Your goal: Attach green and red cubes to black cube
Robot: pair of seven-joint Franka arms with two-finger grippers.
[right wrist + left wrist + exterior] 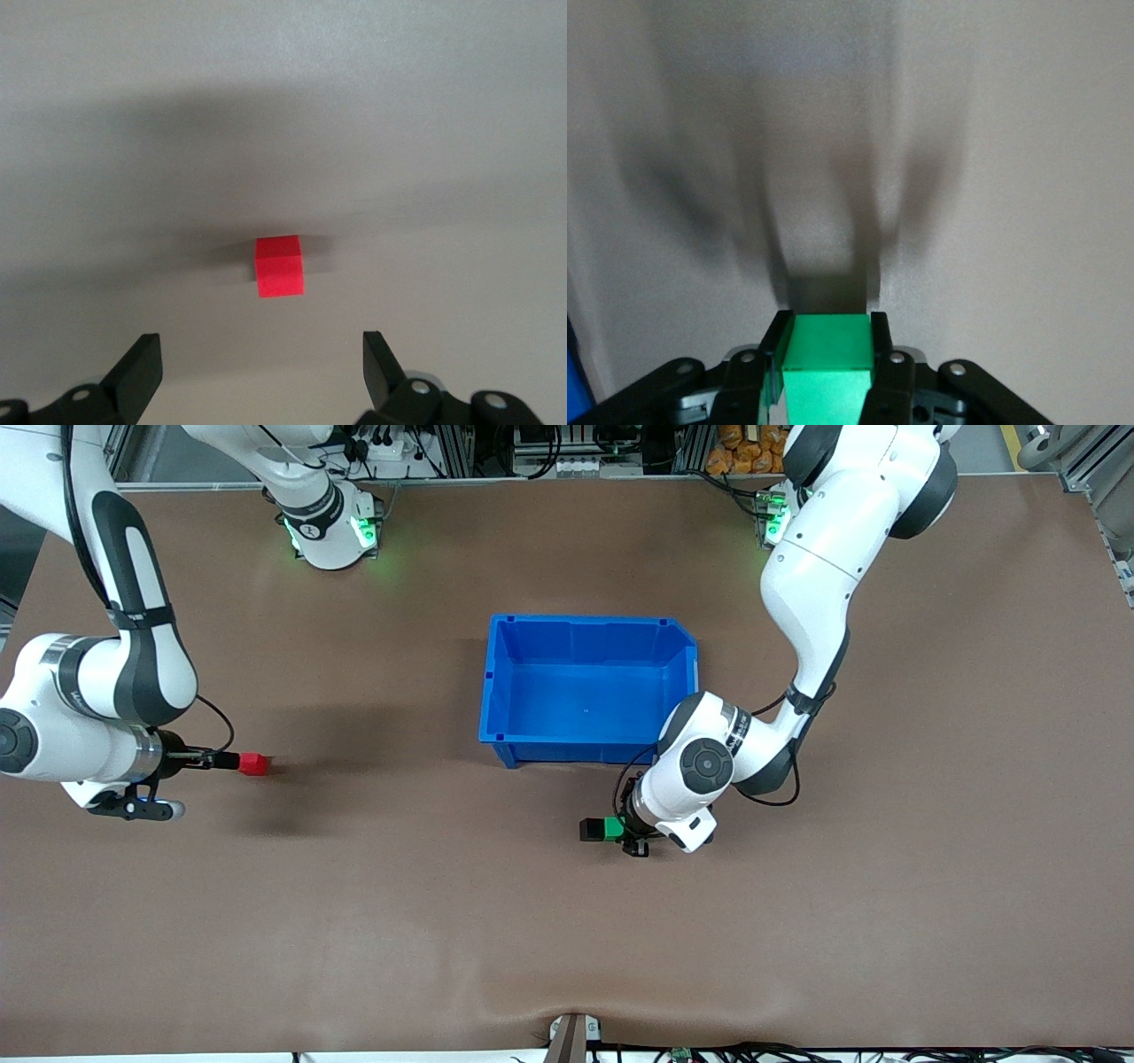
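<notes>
My left gripper (622, 834) is shut on the green cube (612, 827), low by the table and nearer to the front camera than the blue bin. The black cube (590, 830) sits flush against the green cube's face away from the gripper. In the left wrist view the green cube (827, 354) fills the gap between the fingers (880, 341), with only a dark patch past it. The red cube (254, 763) lies on the table toward the right arm's end. My right gripper (229, 761) is open and low just short of it. In the right wrist view the red cube (280, 266) lies ahead of my right gripper (261, 345), outside its jaws.
An empty blue bin (489, 682) stands in the middle of the table, close to the left arm's wrist. Brown tabletop lies all around both cubes. A small clamp (573, 1036) sits at the table edge nearest the front camera.
</notes>
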